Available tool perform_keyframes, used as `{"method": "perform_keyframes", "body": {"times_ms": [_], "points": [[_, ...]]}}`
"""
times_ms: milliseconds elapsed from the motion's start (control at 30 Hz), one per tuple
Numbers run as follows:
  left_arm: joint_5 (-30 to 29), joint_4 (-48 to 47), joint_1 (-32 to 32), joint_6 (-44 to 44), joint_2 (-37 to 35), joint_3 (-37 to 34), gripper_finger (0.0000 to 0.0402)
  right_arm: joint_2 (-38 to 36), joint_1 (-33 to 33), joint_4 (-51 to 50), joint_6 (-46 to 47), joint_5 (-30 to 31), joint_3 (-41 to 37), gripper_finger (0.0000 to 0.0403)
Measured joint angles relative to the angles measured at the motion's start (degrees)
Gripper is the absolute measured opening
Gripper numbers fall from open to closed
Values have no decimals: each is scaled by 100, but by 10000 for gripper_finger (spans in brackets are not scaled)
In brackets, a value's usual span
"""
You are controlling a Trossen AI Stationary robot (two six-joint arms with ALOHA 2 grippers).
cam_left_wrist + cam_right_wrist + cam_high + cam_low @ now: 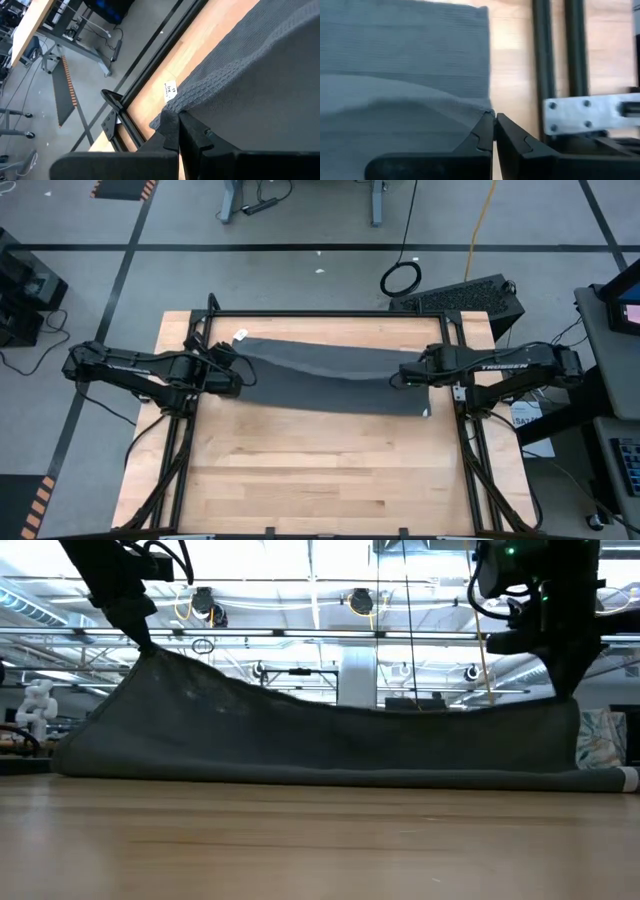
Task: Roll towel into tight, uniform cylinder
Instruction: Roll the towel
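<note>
The dark grey towel (330,375) lies across the far half of the table. Part of it lies flat on the wood, with a white tag (240,334) at its far left corner. Its near edge (330,776) rests on the table. An upper edge is lifted and sags between my two grippers. My left gripper (245,376) is shut on that edge's left end. My right gripper (396,376) is shut on its right end. In the low view the left gripper (145,643) stands higher than the right gripper (566,692). My left gripper pinches the left corner of the lifted edge (167,116) between its two fingers, coming at a slant from the table's left. The cloth hangs from the fingers down to the table. The flat part with the tag (171,91) lies below. My right gripper pinches the right corner of the lifted edge (487,111) between its two fingers, coming from the table's right. The cloth slopes from the fingers down to the table. Another layer (420,45) lies flat beyond it.
A black metal frame (330,312) runs round the table's far, left and right edges, close to both arms. The near half of the wooden table (330,480) is bare wood. A small white bit (427,412) shows at the towel's near right corner.
</note>
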Motion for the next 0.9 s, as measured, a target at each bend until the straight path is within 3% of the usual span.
{"method": "perform_keyframes", "body": {"times_ms": [500,900], "points": [[5,168,-3,-4,168,0,0,205,-206,85,192,346,-253,3],[-23,368,-3,-2,439,-2,0,505,-287,100,476,502,-253,71]]}}
